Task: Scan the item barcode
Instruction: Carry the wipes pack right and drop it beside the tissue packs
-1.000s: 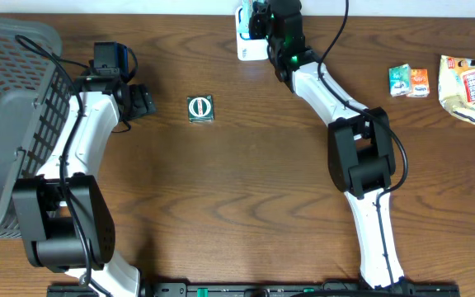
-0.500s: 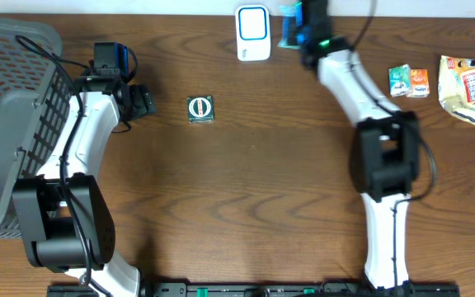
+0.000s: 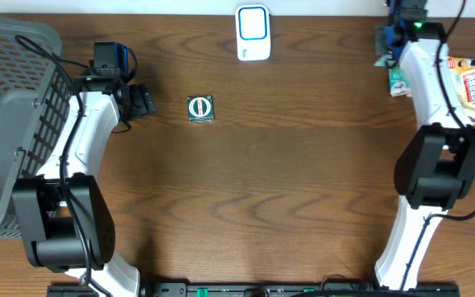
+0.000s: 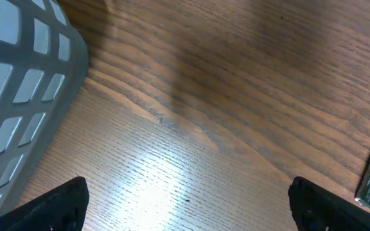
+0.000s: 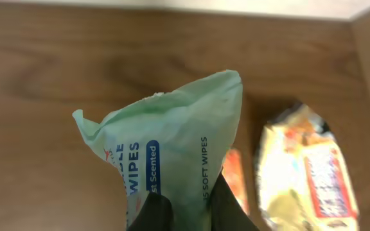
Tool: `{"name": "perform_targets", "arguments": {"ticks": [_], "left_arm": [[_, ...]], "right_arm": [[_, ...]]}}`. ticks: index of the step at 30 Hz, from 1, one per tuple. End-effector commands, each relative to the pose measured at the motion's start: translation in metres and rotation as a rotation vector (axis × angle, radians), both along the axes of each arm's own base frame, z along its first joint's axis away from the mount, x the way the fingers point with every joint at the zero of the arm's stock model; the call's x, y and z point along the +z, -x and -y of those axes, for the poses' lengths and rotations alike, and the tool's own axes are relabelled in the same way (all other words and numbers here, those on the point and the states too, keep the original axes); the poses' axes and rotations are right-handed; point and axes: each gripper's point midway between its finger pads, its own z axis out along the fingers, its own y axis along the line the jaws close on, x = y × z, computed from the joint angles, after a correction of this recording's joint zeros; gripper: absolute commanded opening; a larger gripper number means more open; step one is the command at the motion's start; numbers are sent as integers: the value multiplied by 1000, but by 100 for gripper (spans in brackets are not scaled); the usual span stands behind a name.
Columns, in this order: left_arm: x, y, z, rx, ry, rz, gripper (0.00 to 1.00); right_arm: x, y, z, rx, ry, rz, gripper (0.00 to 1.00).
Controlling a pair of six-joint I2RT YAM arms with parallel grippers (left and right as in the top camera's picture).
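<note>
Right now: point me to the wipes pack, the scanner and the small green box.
wipes pack (image 5: 185, 135), right wrist view, middle of green wrapper.
scanner (image 3: 253, 26), overhead view, blue-framed face.
small green box (image 3: 199, 109), overhead view, round logo on top.

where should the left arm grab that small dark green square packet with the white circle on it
Pinch the small dark green square packet across two opposite edges, coming straight down. It lies flat and face up with bare wooden table all round, and looks thin, so a sideways approach likely finds little to hold. The open left gripper is nearest.
</note>
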Motion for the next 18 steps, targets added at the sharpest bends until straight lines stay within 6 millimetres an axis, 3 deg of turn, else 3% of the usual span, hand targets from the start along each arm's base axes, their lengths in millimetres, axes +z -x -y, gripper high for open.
{"name": "perform_targets", "arguments": {"ticks": [1, 3, 5, 7, 10, 13, 16, 18], "left_arm": [[-2, 2, -1, -10, -9, -9, 97], [-2, 2, -1, -10, -9, -9, 98], [-2, 2, -1, -10, -9, -9, 97], [-2, 2, -1, -10, -9, -9, 98], [-2, 2, -1, -10, -9, -9, 98], [-2, 2, -1, -10, -9, -9, 98], [-2, 2, -1, -10, -9, -9, 98], [-2, 2, -1, -10, -9, -9, 98]], "right_arm": [[-1, 12, 31, -51, 43, -41, 1], [-7, 23, 49, -83, 39, -74, 3], [-13, 30, 60, -104, 36, -95, 20], [-20, 37, 70, -123, 32, -114, 22], [-30, 46, 81, -145, 23, -141, 41], [-33, 51, 84, -150, 15, -157, 75], [-24, 50, 79, -140, 18, -142, 85], [-12, 46, 70, -124, 22, -117, 87]]}}
